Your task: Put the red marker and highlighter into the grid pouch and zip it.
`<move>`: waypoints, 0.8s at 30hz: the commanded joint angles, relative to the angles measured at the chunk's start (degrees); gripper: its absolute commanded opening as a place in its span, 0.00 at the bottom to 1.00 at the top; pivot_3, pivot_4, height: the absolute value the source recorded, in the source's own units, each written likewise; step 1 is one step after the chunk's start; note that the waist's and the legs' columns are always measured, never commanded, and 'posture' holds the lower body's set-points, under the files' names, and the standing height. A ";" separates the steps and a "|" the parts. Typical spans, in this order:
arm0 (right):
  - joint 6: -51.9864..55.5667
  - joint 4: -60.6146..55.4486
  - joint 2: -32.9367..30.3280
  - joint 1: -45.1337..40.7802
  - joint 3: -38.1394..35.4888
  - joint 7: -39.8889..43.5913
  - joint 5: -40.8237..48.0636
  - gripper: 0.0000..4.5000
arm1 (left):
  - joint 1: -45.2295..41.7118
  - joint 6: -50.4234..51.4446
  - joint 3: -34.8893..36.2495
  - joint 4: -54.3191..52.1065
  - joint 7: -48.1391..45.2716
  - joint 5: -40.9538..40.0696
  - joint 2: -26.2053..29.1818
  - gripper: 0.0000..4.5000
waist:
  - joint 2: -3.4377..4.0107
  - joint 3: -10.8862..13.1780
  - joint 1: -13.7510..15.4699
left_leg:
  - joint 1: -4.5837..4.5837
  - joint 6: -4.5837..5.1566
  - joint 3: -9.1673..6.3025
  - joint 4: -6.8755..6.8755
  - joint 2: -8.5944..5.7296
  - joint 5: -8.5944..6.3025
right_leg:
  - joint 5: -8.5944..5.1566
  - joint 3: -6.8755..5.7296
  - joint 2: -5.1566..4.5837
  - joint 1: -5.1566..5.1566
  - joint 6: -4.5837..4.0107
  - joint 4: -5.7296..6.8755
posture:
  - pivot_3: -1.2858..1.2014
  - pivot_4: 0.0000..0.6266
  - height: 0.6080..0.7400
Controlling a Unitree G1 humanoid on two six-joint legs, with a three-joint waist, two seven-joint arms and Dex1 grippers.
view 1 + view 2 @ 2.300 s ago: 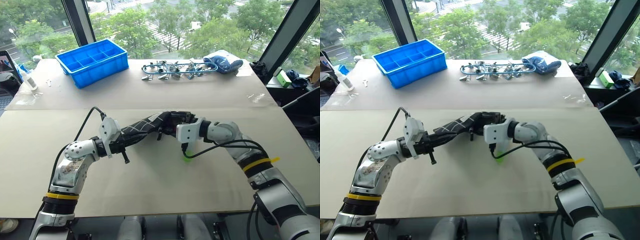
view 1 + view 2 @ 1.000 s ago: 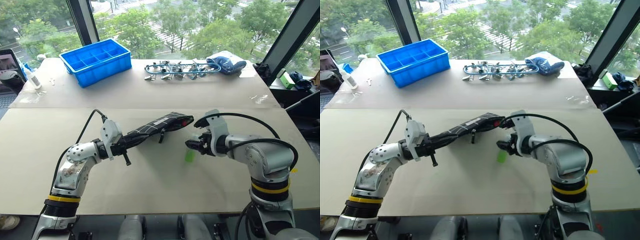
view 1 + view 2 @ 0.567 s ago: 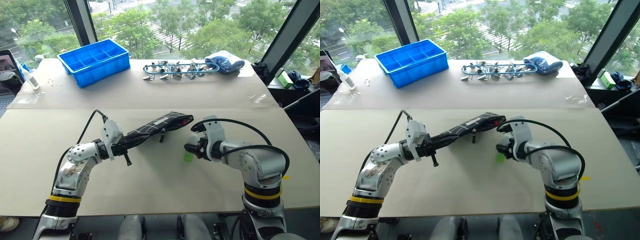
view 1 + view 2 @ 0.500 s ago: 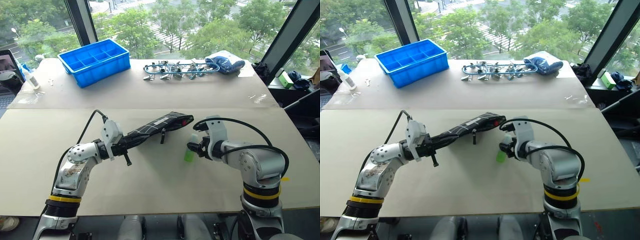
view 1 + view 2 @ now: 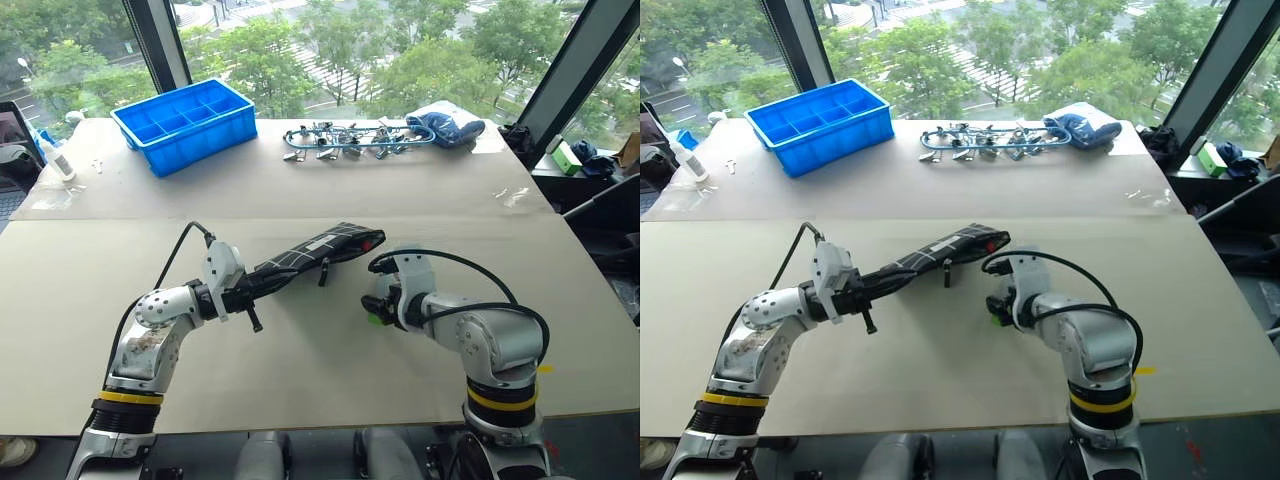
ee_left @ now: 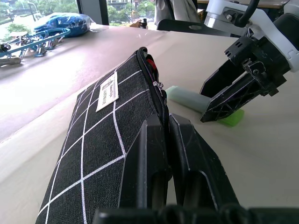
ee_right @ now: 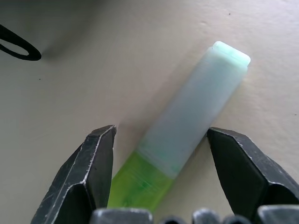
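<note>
My left gripper is shut on one end of the grid pouch, holding it just above the table with its far end pointing toward the right arm. The pouch's zip stands open. The red marker shows its red cap inside the open end. The highlighter, pale with a bright green end, lies flat on the table beside that end. My right gripper is down over it, open, with one finger on each side of the barrel; one fingertip is against it, the other stands apart.
Along the far edge of the table stand a blue divided bin, a row of metal clips and a blue-white bundle. A white bottle stands at the far left. Bare tabletop surrounds both arms.
The right gripper has left the pouch's mouth, sunk onto the highlighter and narrowed its fingers around it. The left gripper and pouch have stayed put.
</note>
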 commanded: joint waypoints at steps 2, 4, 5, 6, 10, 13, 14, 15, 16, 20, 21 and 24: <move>-2.04 1.75 -1.05 2.42 0.07 -0.04 -0.59 0.30 | -0.48 -1.66 0.57 -0.66 -0.13 -0.32 -0.05 0.00 | -0.01 -0.01 -0.01 | 0.00 0.00 0.00 0.00 0.00 0.00 | 0.00 0.01 0.00 0.00 0.00 0.00 | 0.52 0.24 1.00; -3.42 2.68 -1.33 3.05 -0.24 -0.32 -1.05 0.23 | -0.50 -1.83 0.53 -0.58 -0.21 -0.35 -0.05 0.00 | -0.05 -0.03 -0.03 | 0.01 0.00 -0.01 0.00 0.01 0.00 | 0.00 0.01 0.01 0.00 0.00 0.00 | 0.52 0.24 1.00; -4.97 3.35 -1.95 3.18 -0.36 -0.29 -1.38 0.23 | -0.50 -1.85 0.50 -0.62 -0.34 -0.47 -0.07 0.00 | -0.06 -0.04 -0.03 | 0.02 0.00 -0.01 0.00 0.01 0.00 | 0.00 0.01 0.01 0.01 0.00 -0.01 | 0.52 0.24 1.00; -6.82 4.03 -2.38 3.11 -0.72 -0.21 -1.63 0.23 | -0.50 -1.86 0.50 -0.65 -0.49 -0.64 -0.12 0.00 | -0.08 -0.05 -0.02 | 0.02 0.00 0.00 0.00 0.01 0.00 | 0.00 0.01 0.01 0.02 0.00 0.00 | 0.52 0.24 1.00; -23.20 4.82 -9.87 0.56 2.26 5.40 -3.88 0.23 | -0.43 -1.75 0.45 -0.73 -0.74 -0.90 -0.24 0.00 | -0.12 -0.07 0.06 | 0.06 0.00 -0.01 0.02 -0.01 0.00 | 0.00 0.01 -0.01 0.09 0.01 0.00 | 0.52 0.24 1.00; -34.94 2.82 -16.52 -1.98 3.85 13.87 -2.87 0.23 | -0.43 -1.53 0.31 -0.84 -1.13 -0.98 -0.21 0.00 | 0.00 0.04 -0.02 | -0.06 0.04 0.01 0.03 -0.13 0.02 | 0.00 0.06 -0.11 -0.06 0.08 -0.02 | 0.52 0.24 1.00; -39.61 1.86 -19.45 -2.23 5.24 16.81 -3.76 0.23 | -0.53 -1.39 0.23 -0.93 -1.20 -0.99 -0.20 0.00 | -0.01 0.04 -0.13 | -0.07 0.07 0.00 0.01 -0.10 0.00 | 0.00 0.09 -0.06 -0.08 0.09 -0.04 | 0.52 0.24 1.00; -44.54 1.07 -22.74 -2.24 6.97 19.94 -5.26 0.23 | -0.71 -1.26 0.15 -0.96 -1.25 -0.97 -0.20 0.00 | -0.01 0.04 -0.23 | -0.07 0.07 -0.01 -0.02 -0.08 0.00 | -0.01 0.09 -0.02 -0.08 0.08 -0.05 | 0.52 0.24 1.00; -51.21 0.33 -26.26 -1.89 8.70 23.19 -7.52 0.23 | -0.90 -1.15 0.09 -1.00 -1.27 -0.96 -0.22 0.00 | -0.01 0.04 -0.25 | -0.06 0.07 -0.02 -0.06 -0.03 0.00 | -0.02 0.12 0.06 -0.09 0.05 -0.09 | 0.52 0.24 1.00; -66.79 1.56 -34.96 -1.41 11.44 31.33 -12.17 0.23 | -1.50 -0.66 0.01 -1.17 -1.23 -0.99 -0.30 0.00 | -0.02 0.04 -0.08 | -0.06 0.07 -0.06 -0.14 -0.02 0.00 | -0.11 0.06 0.07 -0.07 0.02 -0.15 | 0.52 0.24 1.00; -68.33 2.13 -35.97 -1.39 11.63 32.47 -12.90 0.23 | -1.45 -0.64 0.00 -1.26 -1.24 -0.99 -0.29 0.00 | -0.03 0.05 -0.06 | -0.06 0.07 -0.04 -0.12 -0.03 0.00 | -0.11 0.06 0.05 -0.06 0.03 -0.16 | 0.52 0.24 1.00; -72.89 5.48 -37.57 -1.86 11.42 33.96 -15.67 0.23 | -1.41 -0.51 0.03 -1.53 -1.19 -1.03 -0.26 0.00 | -0.04 0.06 0.01 | -0.06 0.08 0.00 -0.07 -0.05 -0.01 | -0.09 0.06 -0.02 -0.02 0.07 -0.16 | 0.52 0.24 1.00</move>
